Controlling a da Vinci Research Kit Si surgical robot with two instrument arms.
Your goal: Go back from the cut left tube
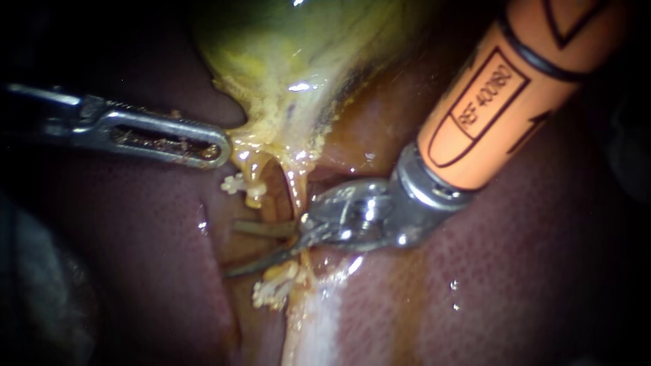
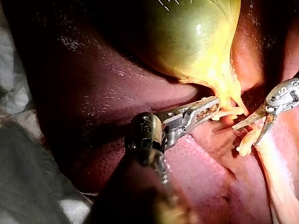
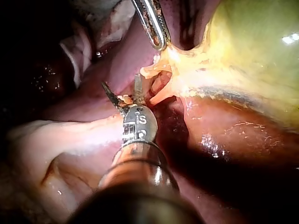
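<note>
Glossy gallbladder (image 1: 298, 47) hung at twelve o'clock, left instrument (image 1: 224, 148), slotted jaws clamped on its yellow edge, right instrument (image 1: 231, 250), thin blades gaped empty between frayed ends of cut left tube (image 1: 254, 190).

Hard light falls on the middle of the wet liver (image 1: 515, 271) and glints off it; towards its edges everything sinks into black. In the left wrist view, a pale crumpled cloth (image 2: 10, 95) and a grey sheet (image 2: 28, 182) lie past the liver's edge.
</note>
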